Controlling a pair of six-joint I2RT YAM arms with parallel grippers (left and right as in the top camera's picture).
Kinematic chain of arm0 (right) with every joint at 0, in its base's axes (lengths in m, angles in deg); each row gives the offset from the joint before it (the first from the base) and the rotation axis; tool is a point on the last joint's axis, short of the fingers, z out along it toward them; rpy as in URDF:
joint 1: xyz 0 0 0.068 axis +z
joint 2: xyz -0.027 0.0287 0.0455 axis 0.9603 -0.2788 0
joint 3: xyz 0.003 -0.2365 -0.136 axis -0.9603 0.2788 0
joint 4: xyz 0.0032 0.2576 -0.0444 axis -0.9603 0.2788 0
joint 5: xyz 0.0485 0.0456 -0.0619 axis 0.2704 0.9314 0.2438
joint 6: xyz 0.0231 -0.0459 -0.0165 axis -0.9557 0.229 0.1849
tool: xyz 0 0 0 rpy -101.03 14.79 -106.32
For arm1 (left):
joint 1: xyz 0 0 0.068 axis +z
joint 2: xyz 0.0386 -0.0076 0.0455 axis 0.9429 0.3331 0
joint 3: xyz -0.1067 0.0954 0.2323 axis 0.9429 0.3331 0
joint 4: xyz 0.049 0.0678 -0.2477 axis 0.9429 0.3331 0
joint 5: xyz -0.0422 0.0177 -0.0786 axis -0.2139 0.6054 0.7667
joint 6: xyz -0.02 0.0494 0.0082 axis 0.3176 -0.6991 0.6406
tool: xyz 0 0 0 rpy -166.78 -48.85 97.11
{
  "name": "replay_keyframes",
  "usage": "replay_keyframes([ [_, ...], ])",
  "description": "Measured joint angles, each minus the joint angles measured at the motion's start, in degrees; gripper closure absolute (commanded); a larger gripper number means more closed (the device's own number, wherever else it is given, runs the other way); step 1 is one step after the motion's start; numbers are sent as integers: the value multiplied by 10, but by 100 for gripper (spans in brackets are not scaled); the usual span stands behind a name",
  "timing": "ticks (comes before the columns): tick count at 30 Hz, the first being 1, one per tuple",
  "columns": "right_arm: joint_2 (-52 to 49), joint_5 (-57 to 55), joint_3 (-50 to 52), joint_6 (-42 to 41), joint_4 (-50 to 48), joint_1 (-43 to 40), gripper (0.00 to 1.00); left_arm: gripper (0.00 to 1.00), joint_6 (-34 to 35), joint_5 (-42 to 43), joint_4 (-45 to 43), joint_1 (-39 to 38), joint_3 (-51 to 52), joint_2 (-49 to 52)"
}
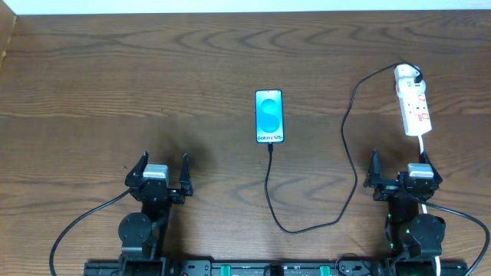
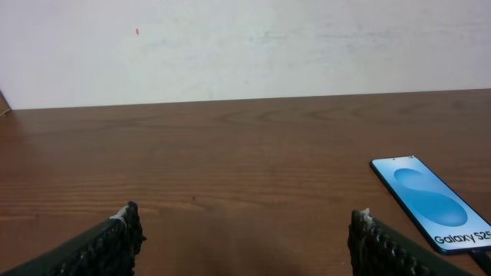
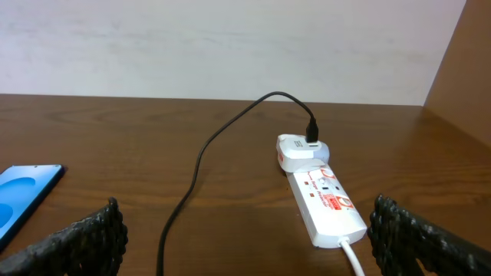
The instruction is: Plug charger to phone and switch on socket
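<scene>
Two grippers — left gripper (image 1: 163, 167) and right gripper (image 1: 400, 167) — rest at the near edge of the table (image 1: 115, 84), jaws spread wide, holding nothing. The phone (image 1: 268, 116) lies flat mid-table, screen lit blue; the charger (image 1: 347, 138) leaves its near end, loops nearward, then climbs right to a white adapter (image 1: 406, 74) on the far end of the socket (image 1: 415, 111). The socket lies far right, beyond the right gripper, white cord (image 1: 423, 144) trailing near.

This looks like a robotics lab bench. A black left arm (image 1: 142, 222) and a black right arm (image 1: 414, 226) are mounted at a dark wood-grain worktop (image 1: 153, 77) before a plain white wall (image 2: 307, 38).
</scene>
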Motion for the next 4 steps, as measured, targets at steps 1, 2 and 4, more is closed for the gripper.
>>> replay_keyframes([
  [1, 0, 0, 0, 0, 0, 0, 1, 13, 0, 0, 0, 0, 0, 0],
  [2, 0, 0, 0, 0, 0, 0, 1, 13, 0, 0, 0, 0, 0, 0],
  [4, 0, 0, 0, 0, 0, 0, 1, 13, 0, 0, 0, 0, 0, 0],
])
